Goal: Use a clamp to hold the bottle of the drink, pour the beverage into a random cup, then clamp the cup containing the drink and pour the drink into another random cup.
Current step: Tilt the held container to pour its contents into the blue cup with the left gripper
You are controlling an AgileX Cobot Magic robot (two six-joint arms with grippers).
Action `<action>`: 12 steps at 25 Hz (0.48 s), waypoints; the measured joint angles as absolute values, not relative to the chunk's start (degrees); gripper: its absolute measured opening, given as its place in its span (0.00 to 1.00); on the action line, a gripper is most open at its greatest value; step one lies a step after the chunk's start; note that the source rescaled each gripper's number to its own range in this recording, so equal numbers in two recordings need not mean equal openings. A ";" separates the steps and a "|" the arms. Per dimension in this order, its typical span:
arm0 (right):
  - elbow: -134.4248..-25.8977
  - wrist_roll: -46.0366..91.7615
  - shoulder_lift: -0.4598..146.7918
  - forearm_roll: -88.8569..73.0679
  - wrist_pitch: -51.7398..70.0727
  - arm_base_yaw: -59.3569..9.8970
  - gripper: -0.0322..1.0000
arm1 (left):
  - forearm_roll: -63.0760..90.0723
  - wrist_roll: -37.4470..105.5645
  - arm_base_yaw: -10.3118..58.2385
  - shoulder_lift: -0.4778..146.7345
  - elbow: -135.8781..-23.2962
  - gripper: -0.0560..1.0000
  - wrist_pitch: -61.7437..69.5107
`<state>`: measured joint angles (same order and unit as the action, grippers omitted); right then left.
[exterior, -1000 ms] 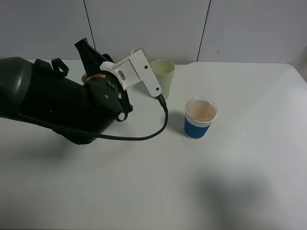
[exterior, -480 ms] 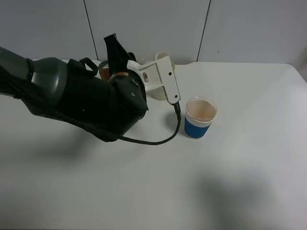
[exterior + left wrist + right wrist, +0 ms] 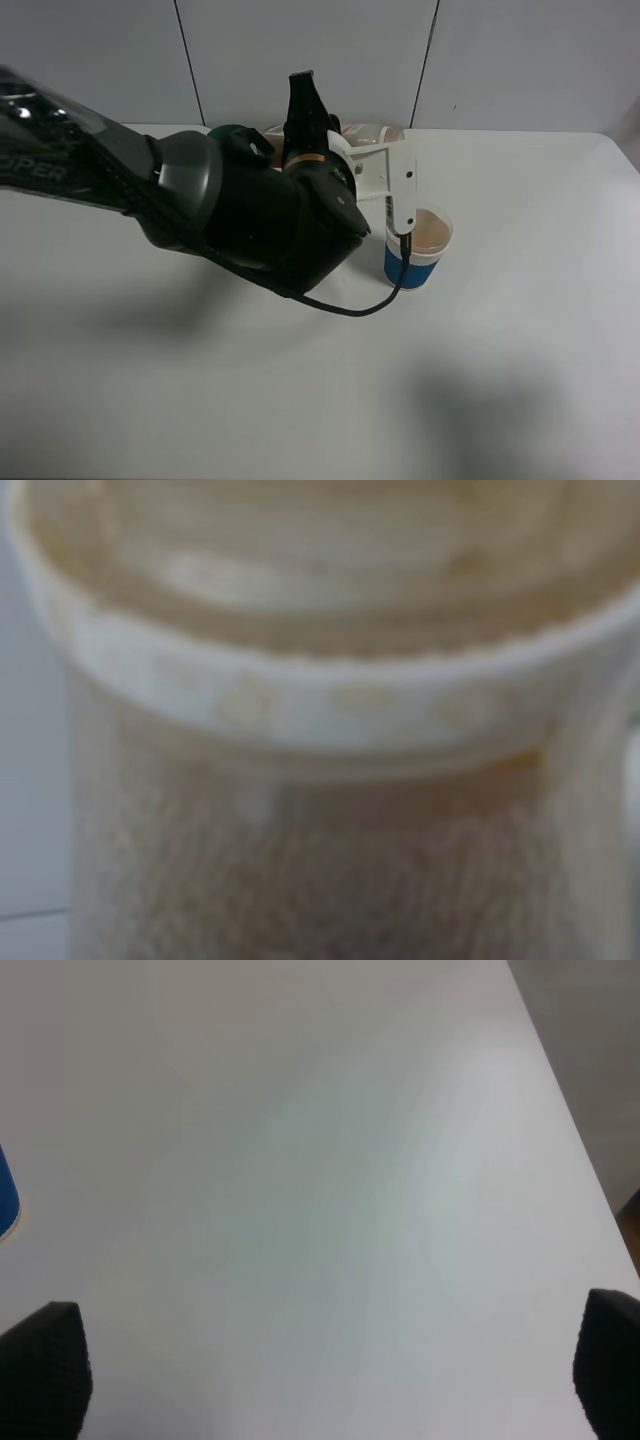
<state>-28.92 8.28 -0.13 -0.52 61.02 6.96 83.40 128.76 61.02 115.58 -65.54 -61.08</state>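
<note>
**Bottle over the cup.** The left gripper (image 3: 303, 120) has its jaws clamped on the bottle (image 3: 372, 133), which lies nearly on its side between them. The blue-banded cup (image 3: 414, 262) stands on the white table (image 3: 520, 350), below the jaws and a little ahead of them. That cup is tan inside and still empty. The right gripper (image 3: 328, 1365) hangs over bare table with its jaws wide and nothing between them, and a sliver of the cup's blue band shows out beyond one pad.

Pouring into the cup looks to be the step in hand. Done well, it means bringing the bottle's mouth squarely over the cup's opening before tipping further. The tilt should be slow and the grip firm. The white camera bracket (image 3: 397, 185) and its black cable (image 3: 372, 300) hang close to the rim and should be kept off it. With the cup still empty, overfilling is not yet a risk.

The bulky arm hides the jaw tips in the high view. The left wrist view shows only a blurred pale rim and a brownish wall of the bottle (image 3: 320, 700). Which end is the neck, and how much drink remains inside, cannot be told. A second, pale green cup showed in the earlier high view but is hidden now.
</note>
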 joint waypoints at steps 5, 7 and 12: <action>-28.92 8.28 -0.13 -0.52 61.02 6.96 0.90 | 83.51 131.86 61.02 117.05 -68.52 0.10 -60.06; -28.92 8.28 -0.13 -0.52 61.02 6.96 0.90 | 83.44 132.65 61.02 117.51 -68.89 0.10 -59.74; -28.92 8.28 -0.13 -0.52 61.02 6.96 0.90 | 83.03 133.75 61.02 117.79 -68.94 0.10 -59.53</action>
